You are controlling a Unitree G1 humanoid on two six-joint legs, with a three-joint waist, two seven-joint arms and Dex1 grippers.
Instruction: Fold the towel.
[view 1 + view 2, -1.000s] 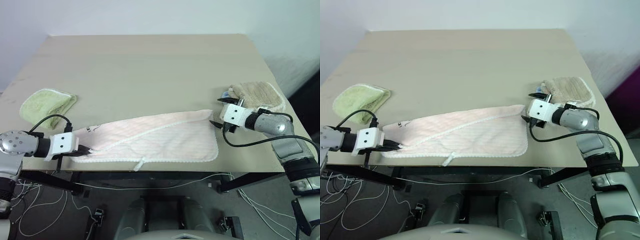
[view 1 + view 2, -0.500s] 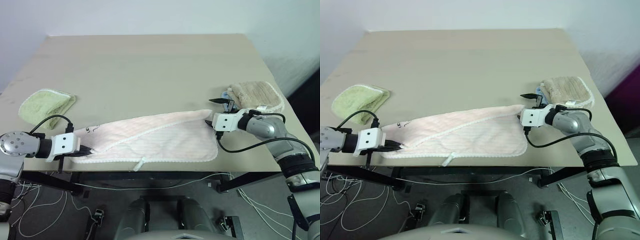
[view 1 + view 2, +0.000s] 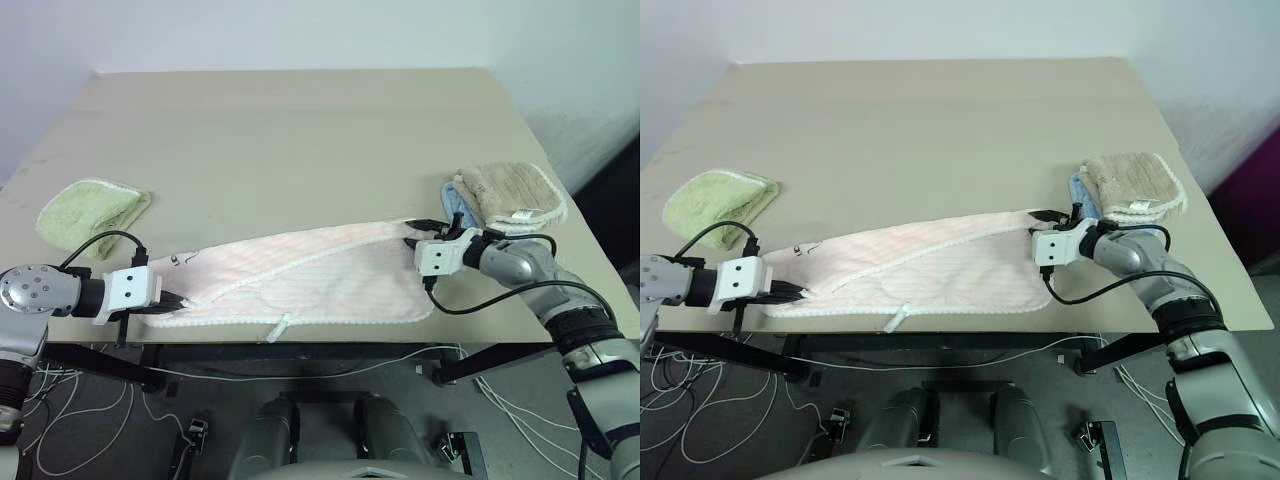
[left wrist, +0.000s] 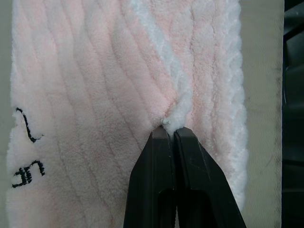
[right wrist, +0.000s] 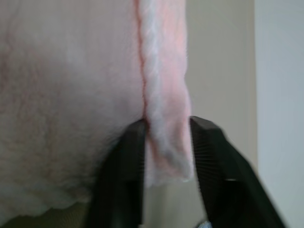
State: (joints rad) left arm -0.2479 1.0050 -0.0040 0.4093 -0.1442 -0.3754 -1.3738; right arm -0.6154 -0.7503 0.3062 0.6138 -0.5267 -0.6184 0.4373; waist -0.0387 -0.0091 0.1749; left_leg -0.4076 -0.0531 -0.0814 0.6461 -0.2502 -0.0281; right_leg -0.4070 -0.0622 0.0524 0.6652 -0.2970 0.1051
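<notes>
Pink quilted cloth, the towel point(image 3: 300, 280) lies half-folded along the lower middle of the head view, near the table point(image 3: 300, 130) front edge, with a green cloth point(image 3: 92, 208) at left and a beige cloth point(image 3: 510, 195) at right. You have the left gripper point(image 3: 172, 299) at its left end and the right gripper point(image 3: 415, 232) at its upper right corner. Your left wrist view shows the fingers point(image 4: 161, 190) clenched on the white trim. Your right wrist view shows the fingers point(image 5: 123, 175) straddling a folded edge, closing around it though not visibly pinched. Expect it soft, light and floppy; grip corners at the trim.
</notes>
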